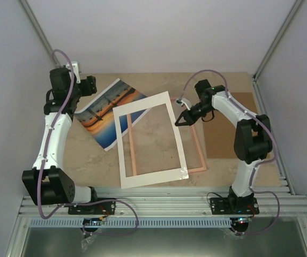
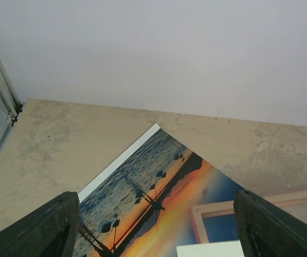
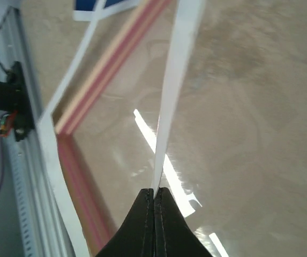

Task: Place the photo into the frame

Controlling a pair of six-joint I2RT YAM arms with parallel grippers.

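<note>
Right gripper clamps the white mat, tilting it off the pink frame, we judge to admit the photo; left gripper hangs spread above.

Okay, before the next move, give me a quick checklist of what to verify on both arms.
1. Right gripper shut on the white mat edge: ok.
2. Pink frame opening uncovered: not ok, the mat lies over it.
3. Left gripper open above the photo: ok.
4. Photo gripped: not ok, nothing holds it.
5. Photo free of the frame: not ok, a frame corner overlaps it.
</note>
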